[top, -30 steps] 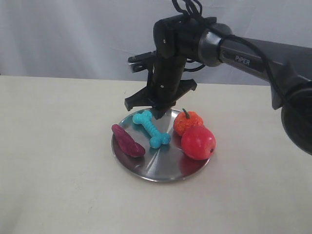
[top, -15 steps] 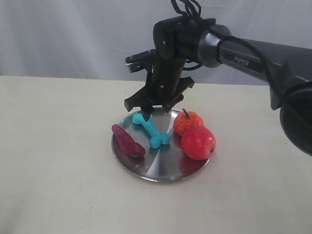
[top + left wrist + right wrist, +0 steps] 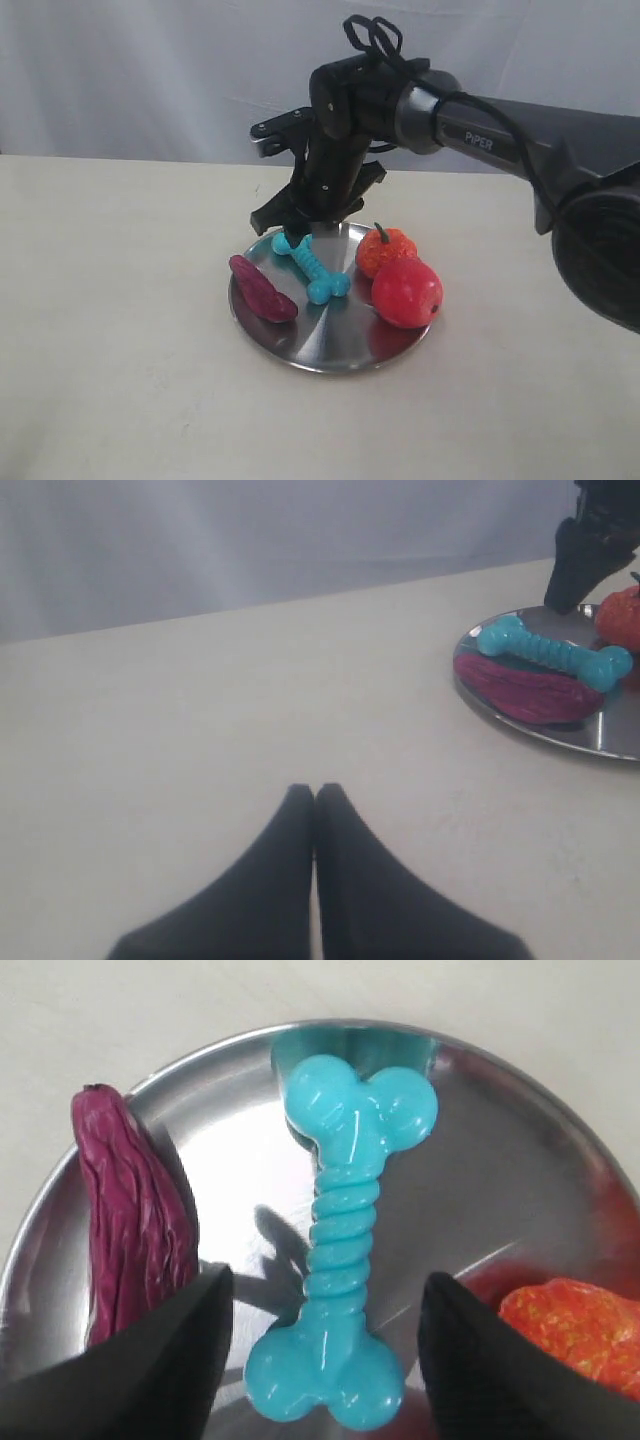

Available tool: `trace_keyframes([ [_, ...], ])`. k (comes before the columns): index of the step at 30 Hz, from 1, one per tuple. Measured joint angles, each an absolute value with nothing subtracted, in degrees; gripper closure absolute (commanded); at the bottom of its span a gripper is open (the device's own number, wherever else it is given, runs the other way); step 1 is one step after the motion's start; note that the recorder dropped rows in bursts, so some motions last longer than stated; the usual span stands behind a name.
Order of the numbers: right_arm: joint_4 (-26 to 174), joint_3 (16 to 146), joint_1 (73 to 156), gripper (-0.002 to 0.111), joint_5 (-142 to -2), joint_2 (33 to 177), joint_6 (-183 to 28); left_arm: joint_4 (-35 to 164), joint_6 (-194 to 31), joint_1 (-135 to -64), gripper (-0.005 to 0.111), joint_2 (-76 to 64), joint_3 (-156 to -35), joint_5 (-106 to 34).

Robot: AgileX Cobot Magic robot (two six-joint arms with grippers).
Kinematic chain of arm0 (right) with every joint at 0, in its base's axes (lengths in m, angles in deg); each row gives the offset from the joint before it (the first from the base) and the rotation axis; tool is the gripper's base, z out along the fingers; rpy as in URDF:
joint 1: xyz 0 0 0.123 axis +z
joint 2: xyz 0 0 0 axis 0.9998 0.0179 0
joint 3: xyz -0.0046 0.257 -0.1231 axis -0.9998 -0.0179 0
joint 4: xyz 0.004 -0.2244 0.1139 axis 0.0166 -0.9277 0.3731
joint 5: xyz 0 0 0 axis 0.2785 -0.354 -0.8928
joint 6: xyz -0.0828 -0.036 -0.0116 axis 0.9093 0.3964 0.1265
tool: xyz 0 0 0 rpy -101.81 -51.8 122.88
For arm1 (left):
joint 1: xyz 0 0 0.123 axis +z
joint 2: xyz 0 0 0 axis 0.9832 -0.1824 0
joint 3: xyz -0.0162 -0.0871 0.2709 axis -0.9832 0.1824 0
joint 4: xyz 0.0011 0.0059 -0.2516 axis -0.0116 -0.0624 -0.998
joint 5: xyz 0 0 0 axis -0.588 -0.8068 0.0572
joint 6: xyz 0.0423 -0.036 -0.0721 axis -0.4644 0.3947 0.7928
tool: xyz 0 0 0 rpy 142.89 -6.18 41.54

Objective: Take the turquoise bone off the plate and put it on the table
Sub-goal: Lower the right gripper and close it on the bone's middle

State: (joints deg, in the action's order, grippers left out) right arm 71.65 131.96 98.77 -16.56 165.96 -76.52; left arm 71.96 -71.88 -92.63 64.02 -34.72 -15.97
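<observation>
Across the last second the right gripper (image 3: 303, 232) slides toward 9 o'clock in the exterior view. It goes from over the 12 o'clock rim of the plate (image 3: 330, 350) to just above the far knobs of the turquoise bone (image 3: 310, 265), at about 11 o'clock on the plate. The forearm's PiPER lettering (image 3: 475, 140) sinks toward 8 o'clock. The cable loop (image 3: 375, 30), earlier cut by the frame edge, now shows whole.

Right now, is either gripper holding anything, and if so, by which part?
Nothing is held. The right gripper is open astride the turquoise bone lying on the plate; the left gripper is shut, empty.
</observation>
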Motion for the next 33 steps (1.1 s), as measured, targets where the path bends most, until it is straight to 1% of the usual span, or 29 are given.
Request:
trace_keyframes([
  [10,71.17,131.96,98.77,0.054,-20.07,169.47,-76.26,71.96,-71.88,-92.63,0.107,64.02,-34.72,-15.97],
  [33,70.39,132.15,98.77,0.055,-21.43,173.00,-75.82,71.96,-71.88,-92.63,0.107,64.02,-34.72,-15.97],
])
